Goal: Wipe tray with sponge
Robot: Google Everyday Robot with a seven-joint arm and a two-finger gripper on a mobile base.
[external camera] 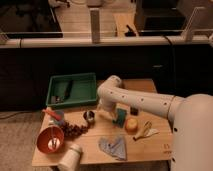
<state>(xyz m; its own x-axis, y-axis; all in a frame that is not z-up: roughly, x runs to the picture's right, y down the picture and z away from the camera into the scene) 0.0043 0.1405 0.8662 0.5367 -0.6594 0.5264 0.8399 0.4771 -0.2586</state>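
The green tray (80, 80) lies at the table's back left, with a dark object (61, 90) inside it near its left wall. The small teal-green sponge (120, 117) stands on the wooden table, right of the tray's front corner. My white arm bends down from the right, and the gripper (107, 113) hangs just left of the sponge, low over the table and in front of the tray's right end. The jaws stand open with nothing in them. The wrist hides most of the fingers.
A small metal cup (89, 116) and dark grapes (75, 130) lie left of the gripper. A red bowl (50, 138) and a white cylinder (70, 157) are at front left. A grey-blue cloth (113, 146), yellow ball (131, 124) and black block (134, 110) surround the sponge.
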